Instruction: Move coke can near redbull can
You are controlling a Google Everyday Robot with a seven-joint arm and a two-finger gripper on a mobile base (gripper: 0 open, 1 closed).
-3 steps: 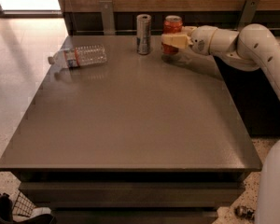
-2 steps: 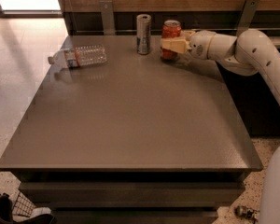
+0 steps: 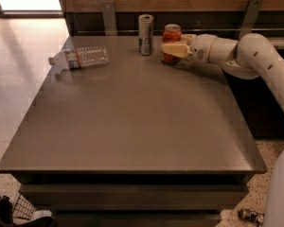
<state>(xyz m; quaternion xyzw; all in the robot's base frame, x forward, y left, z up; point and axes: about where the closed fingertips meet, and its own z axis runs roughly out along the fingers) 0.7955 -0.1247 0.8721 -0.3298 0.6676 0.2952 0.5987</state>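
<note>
Table (image 3: 132, 126): end effector (image 3: 174, 42) around coke can (image 3: 172, 31)

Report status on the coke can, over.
Gripper at far edge of table, fingers opening around coke can. Can upright, just right of redbull can, small gap. Bottle lies well left, not obstructing.

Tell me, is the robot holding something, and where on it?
No: the gripper is opening around the coke can, at the middle of its side.
</note>
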